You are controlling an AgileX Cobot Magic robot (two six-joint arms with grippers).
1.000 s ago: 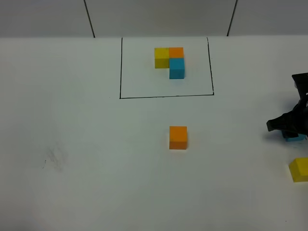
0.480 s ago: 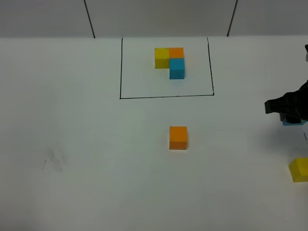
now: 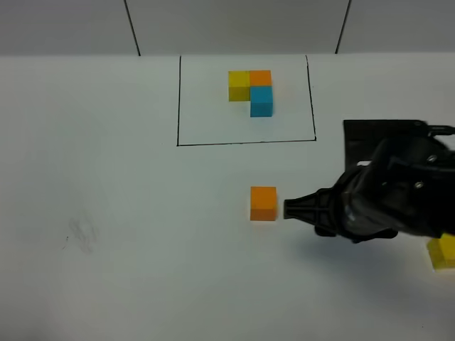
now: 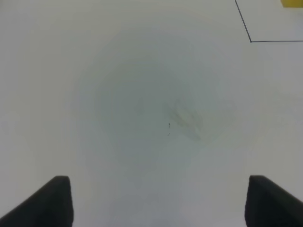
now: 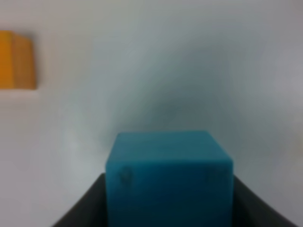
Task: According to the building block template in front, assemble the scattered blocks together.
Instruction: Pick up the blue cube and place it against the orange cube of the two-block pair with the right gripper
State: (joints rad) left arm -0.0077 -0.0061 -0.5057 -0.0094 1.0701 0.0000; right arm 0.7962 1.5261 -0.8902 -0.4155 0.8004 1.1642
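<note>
The building block template [image 3: 250,89], an L of yellow, orange and blue cubes, sits inside a black outline at the back. A loose orange cube [image 3: 263,203] lies mid-table and also shows in the right wrist view [image 5: 16,60]. My right gripper [image 3: 291,208] hovers just right of it, apart from it, shut on the light blue cube [image 5: 169,177], which the arm hides in the high view. Half covered by that arm, the loose yellow cube [image 3: 442,251] rests at the right edge. My left gripper [image 4: 158,203] is open over bare table, with nothing between its fingers.
One corner of the black outline [image 4: 251,41] and a sliver of yellow [image 4: 292,3] show in the left wrist view. A faint smudge [image 3: 79,233] marks the white table on the left. Grey wall panels stand behind the table.
My right arm has swept left from the table's right edge, carrying the blue cube, and now reaches beside the orange cube. The orange and yellow cubes have not moved.
</note>
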